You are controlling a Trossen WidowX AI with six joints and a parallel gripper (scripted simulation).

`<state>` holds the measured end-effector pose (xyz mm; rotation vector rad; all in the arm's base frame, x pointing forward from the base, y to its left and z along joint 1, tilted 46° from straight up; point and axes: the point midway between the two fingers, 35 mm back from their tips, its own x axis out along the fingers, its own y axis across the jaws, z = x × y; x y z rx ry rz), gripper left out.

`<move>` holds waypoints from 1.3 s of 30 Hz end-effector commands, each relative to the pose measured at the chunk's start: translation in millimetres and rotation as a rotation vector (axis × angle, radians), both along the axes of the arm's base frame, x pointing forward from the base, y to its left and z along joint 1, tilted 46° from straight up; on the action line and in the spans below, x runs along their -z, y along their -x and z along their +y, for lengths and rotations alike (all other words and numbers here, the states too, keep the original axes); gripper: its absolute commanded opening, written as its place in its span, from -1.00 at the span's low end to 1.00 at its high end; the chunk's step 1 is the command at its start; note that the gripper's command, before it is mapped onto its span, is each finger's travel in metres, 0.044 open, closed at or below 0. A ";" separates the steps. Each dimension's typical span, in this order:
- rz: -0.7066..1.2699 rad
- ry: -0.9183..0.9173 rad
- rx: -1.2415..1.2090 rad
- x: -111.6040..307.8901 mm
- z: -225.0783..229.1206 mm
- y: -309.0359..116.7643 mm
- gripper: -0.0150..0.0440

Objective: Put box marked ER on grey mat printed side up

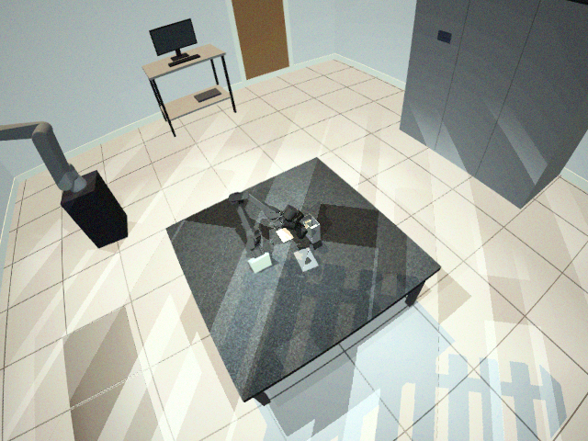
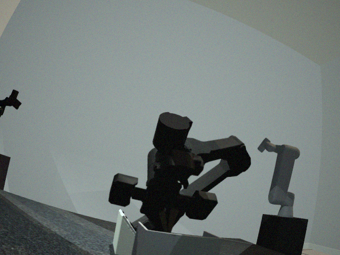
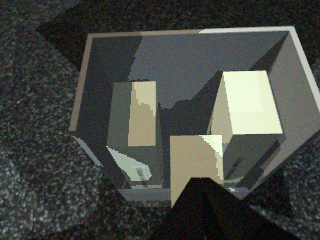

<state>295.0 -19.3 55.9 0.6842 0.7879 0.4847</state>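
Dark grey walls of the bin surround three cartons in my wrist view: the left box, the right box and the middle box, which sits nearest my fingers. All three stand upright, apart from one another at the top. The ER box must be one of them, but I can't read a code on any side, so I can't say which.

My gripper is closed with nothing between its fingers, tips together over the near side of the bin; whether they touch the middle box, I can't tell. Beside the bin lies a pale grey sheet, probably the mat, though the top view is too small to be certain.

I judge this to be the looking stage, with the placing all to come. I expect light, fairly stiff card: smooth enough to slip in a timid grip, thin enough to dent in a hard one. Once I know the code, I'd open up and take that box squarely across its narrow width, well below the top edge, leaving its neighbours alone.
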 end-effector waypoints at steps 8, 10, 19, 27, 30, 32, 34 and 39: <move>-0.001 -0.003 -0.004 -1.1 -4.2 19.9 -0.49; 0.000 0.002 0.000 -0.9 -5.3 17.6 -0.49; 0.000 0.002 0.000 -0.9 -5.3 17.6 -0.49; -0.015 0.025 -0.021 -1.1 -6.0 16.7 -0.22; -0.048 0.071 -0.064 -1.4 -7.2 14.9 0.04; -0.070 0.102 -0.093 -1.6 -8.0 13.7 0.22; -0.092 0.132 -0.122 -1.9 -8.7 12.6 0.33; -0.148 0.205 -0.198 -2.6 -10.5 10.0 0.33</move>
